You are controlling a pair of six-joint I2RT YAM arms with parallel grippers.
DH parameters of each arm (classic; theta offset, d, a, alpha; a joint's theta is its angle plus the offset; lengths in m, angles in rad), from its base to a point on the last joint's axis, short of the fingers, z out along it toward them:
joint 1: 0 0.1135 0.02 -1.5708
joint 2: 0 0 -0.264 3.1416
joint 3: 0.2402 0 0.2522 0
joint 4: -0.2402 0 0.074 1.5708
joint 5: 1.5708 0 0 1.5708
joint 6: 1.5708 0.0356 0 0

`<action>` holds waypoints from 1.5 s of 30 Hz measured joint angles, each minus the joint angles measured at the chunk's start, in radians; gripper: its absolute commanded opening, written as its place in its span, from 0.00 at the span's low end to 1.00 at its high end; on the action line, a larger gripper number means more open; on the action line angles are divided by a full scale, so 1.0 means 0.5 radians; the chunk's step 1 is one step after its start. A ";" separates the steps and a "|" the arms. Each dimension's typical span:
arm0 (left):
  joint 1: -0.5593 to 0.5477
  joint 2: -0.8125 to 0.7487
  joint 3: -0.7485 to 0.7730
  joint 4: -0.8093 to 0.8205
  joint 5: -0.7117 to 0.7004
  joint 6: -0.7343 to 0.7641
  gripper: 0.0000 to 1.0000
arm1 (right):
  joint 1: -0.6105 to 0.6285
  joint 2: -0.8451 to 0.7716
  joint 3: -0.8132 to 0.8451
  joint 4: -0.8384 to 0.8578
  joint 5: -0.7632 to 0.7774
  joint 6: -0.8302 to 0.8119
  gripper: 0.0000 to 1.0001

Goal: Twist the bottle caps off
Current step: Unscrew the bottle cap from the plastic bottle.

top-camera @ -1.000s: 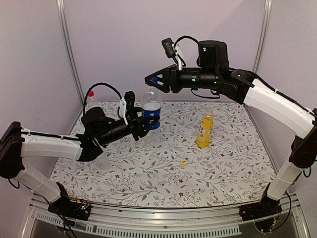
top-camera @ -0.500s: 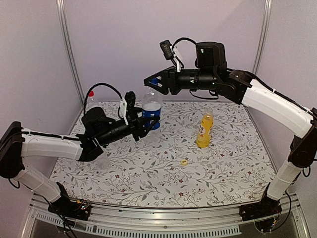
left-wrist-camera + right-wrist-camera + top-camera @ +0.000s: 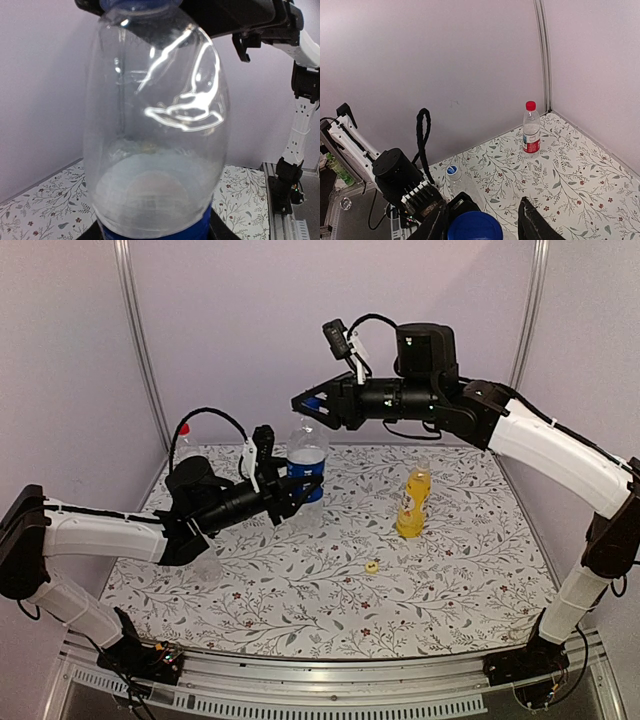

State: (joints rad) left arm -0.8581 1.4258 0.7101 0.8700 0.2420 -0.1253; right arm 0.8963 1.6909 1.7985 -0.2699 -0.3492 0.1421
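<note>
Barely anything has shifted in the last half second. The left claw pinches the clear plastic bottle with a blue label upright above the flower-patterned table, close to the back wall. The right claw is spread either side of the bottle's blue cap, with a gap on one side. At 3 o'clock, well apart, stands the yellow-liquid plastic bottle. At 9 o'clock the red-capped bottle with a red-white label stands in the table's corner.
</note>
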 measured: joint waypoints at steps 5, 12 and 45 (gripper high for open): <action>0.000 0.000 -0.001 -0.001 0.000 0.000 0.44 | 0.000 0.000 0.018 0.001 0.001 -0.006 0.39; 0.000 0.001 0.000 -0.009 -0.002 0.000 0.44 | 0.001 0.000 0.018 -0.001 0.001 -0.015 0.27; 0.063 0.144 0.124 0.073 0.872 -0.133 0.42 | -0.249 -0.092 -0.024 -0.380 -1.188 -0.854 0.88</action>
State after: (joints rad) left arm -0.8268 1.4979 0.7719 0.9066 0.6781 -0.1917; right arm 0.7719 1.6447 1.7866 -0.4599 -0.9432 -0.2848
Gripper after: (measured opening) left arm 0.414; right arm 0.763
